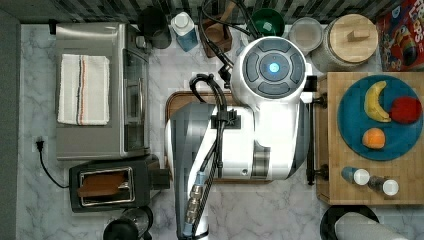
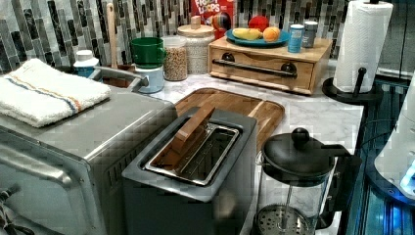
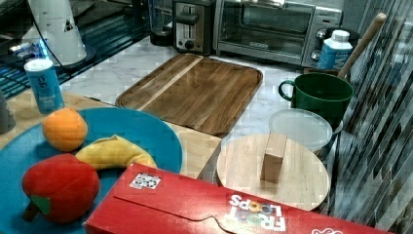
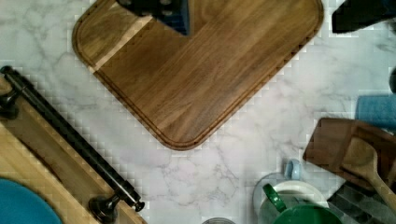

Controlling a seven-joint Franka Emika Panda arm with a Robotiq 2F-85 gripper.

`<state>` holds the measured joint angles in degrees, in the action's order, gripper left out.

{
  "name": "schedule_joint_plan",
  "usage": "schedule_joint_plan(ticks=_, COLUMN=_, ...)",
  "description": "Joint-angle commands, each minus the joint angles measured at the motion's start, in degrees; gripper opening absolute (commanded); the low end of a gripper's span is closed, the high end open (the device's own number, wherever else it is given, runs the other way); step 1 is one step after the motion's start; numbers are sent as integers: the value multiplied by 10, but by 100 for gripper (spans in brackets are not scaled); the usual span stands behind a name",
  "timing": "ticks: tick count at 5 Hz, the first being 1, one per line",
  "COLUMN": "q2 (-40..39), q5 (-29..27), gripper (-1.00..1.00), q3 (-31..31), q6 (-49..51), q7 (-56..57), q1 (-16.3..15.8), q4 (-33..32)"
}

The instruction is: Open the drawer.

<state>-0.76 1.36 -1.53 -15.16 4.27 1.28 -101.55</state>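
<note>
Below claw [image 4: 161, 11]: cutting board [image 4: 196, 70] | drawer [image 4: 32, 144] apart, closed

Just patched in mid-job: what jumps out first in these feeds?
The white robot arm sprawls across the middle of the top view, covering most of the dark cutting board. At the top view's right, a blue plate of fruit sits on the light wooden box, whose drawer looks shut, its black bar handle untouched.
</note>
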Motion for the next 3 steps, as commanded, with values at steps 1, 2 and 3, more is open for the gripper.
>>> schedule_joint_plan(ticks=1, q2=46, q5=26, gripper=100, q3=-27, q6=-58, q7=282, q1=30, q4=-90)
schedule_joint_plan(ticks=2, q2=56, q5=38, gripper=100, q3=-44, q6=-91, q7=357, q1=37, q4=-119)
schedule_joint_plan(ticks=3, q2=54, q5=50, gripper=100, q3=-63, q6=-105, q7=410, q1=39, q4=-126)
